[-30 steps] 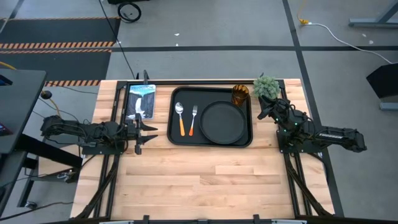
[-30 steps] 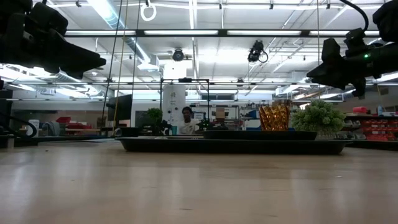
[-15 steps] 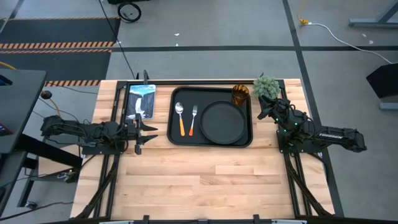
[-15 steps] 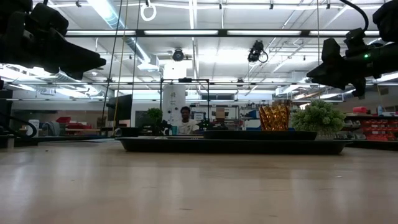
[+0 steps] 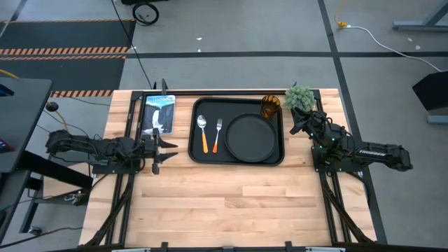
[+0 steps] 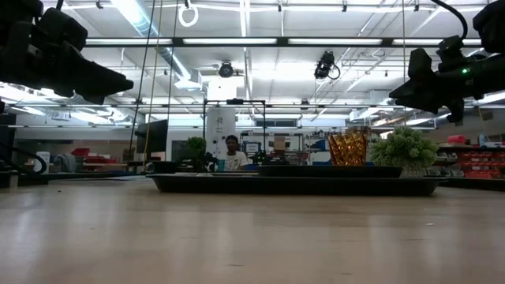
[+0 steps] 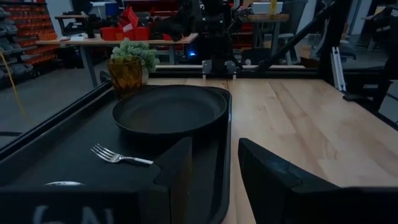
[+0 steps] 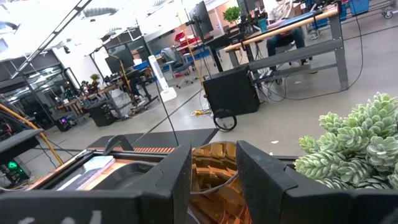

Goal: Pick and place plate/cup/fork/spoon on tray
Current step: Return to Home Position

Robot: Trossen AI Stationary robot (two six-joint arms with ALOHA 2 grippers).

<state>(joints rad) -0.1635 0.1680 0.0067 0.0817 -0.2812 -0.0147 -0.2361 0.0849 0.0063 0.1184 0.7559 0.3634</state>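
Note:
The black rectangular tray (image 5: pixel 210 158) lies at the table's far middle. On it are the round black plate (image 5: pixel 250 137) on the right, the spoon (image 5: pixel 202 131) and the fork (image 5: pixel 217 134) side by side on the left, and the amber cup (image 5: pixel 270 106) standing upright in the far right corner. My left gripper (image 5: pixel 170 148) is open and empty just left of the tray, and in its wrist view (image 7: pixel 214 180) it looks over the fork (image 7: pixel 118 157) and plate (image 7: pixel 169 109). My right gripper (image 5: pixel 295 126) is open and empty just right of the tray, facing the cup (image 8: pixel 211 171).
A small green plant (image 5: pixel 299 98) stands at the far right, next to the cup and close to my right gripper. A printed card (image 5: pixel 159 113) lies left of the tray. The near half of the wooden table (image 5: pixel 231 203) is bare. A person sits in the room behind the table (image 6: pixel 232 151).

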